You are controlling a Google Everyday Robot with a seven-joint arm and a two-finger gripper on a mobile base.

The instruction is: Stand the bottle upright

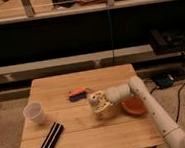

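The bottle (103,109) is a small cream-coloured shape with a whitish round cap towards its upper left. It sits in the middle of the wooden table (79,145), standing upright. My gripper (100,104) is at the end of the white arm that reaches in from the right. It is right at the bottle and overlaps its upper part. Where the gripper ends and the bottle begins is hard to make out.
A white cup (35,113) stands at the table's left. A flat black bar (52,137) lies at the front left. A flat orange-and-blue object (78,93) lies just behind the bottle. An orange bowl (133,105) sits under the arm on the right.
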